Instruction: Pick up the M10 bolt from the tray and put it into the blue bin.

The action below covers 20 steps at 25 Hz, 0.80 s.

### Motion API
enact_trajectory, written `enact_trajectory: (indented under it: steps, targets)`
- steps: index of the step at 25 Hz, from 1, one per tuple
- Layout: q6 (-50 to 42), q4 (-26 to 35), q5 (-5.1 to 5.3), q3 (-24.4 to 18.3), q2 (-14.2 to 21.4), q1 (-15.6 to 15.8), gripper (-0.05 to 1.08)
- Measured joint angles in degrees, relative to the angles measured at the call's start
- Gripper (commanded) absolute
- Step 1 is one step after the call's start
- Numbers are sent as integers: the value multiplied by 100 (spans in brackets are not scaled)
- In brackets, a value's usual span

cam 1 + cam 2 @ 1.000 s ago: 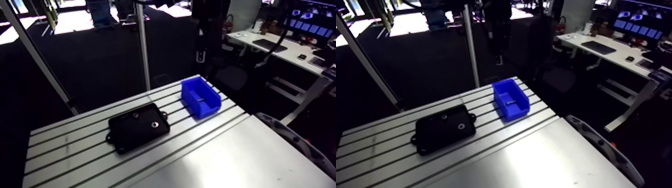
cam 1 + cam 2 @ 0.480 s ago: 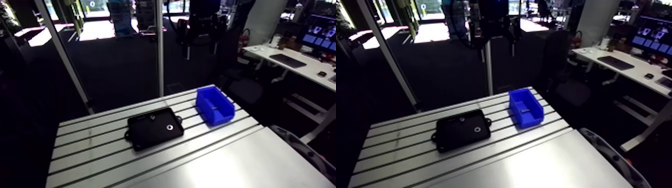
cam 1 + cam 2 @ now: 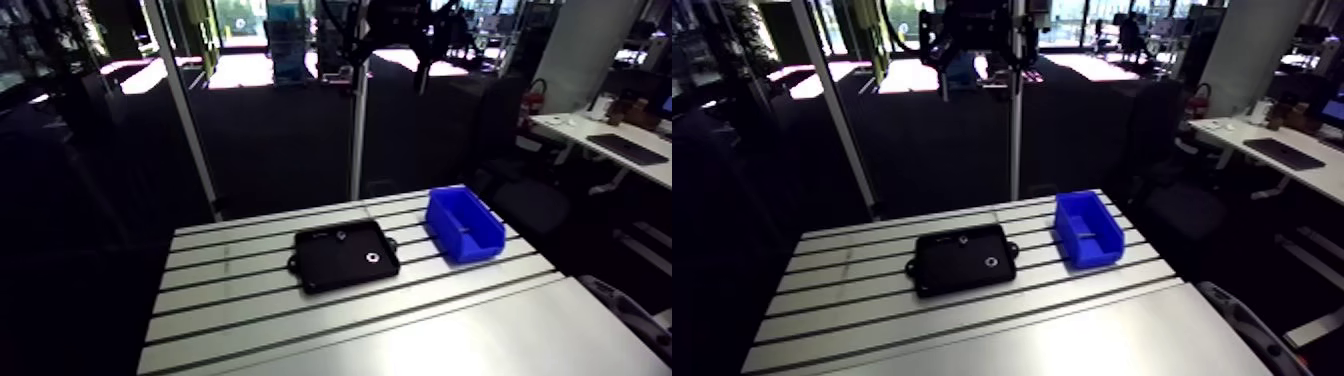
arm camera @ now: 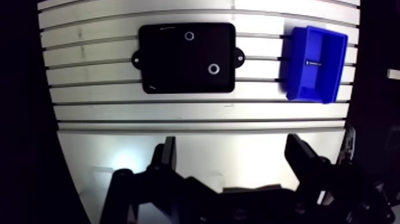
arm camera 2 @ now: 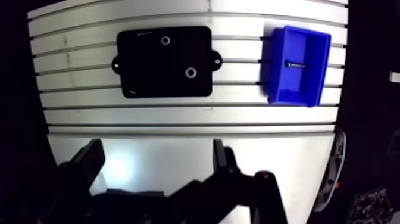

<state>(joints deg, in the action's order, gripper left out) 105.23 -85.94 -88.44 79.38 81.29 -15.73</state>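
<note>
Tray (image 4: 172, 65) first: we see it black and flat on the slotted counter (image 4: 196, 110), two small rings (image 4: 213, 69) lying on it. Near the tray, not touching it, sits the blue bin (image 4: 293, 77), and the bolt (image 4: 312, 62) lies on its floor. Our hand (image 4: 234, 156) hangs high over the counter, fingers (image 4: 168, 156) spread wide and empty, tray and bin both ahead of it.

Arm view oblique, wrist view overhead, sharing tray (image 4: 172, 65)

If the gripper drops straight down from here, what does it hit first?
Probably the bare table, short of the tray and blue bin; the open gripper hangs high, so depth is uncertain.
</note>
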Motion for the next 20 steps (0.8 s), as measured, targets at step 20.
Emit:
enact_trajectory:
  steps: [20]
  targets:
    - [-156, 384, 133, -224, 127, 325, 2]
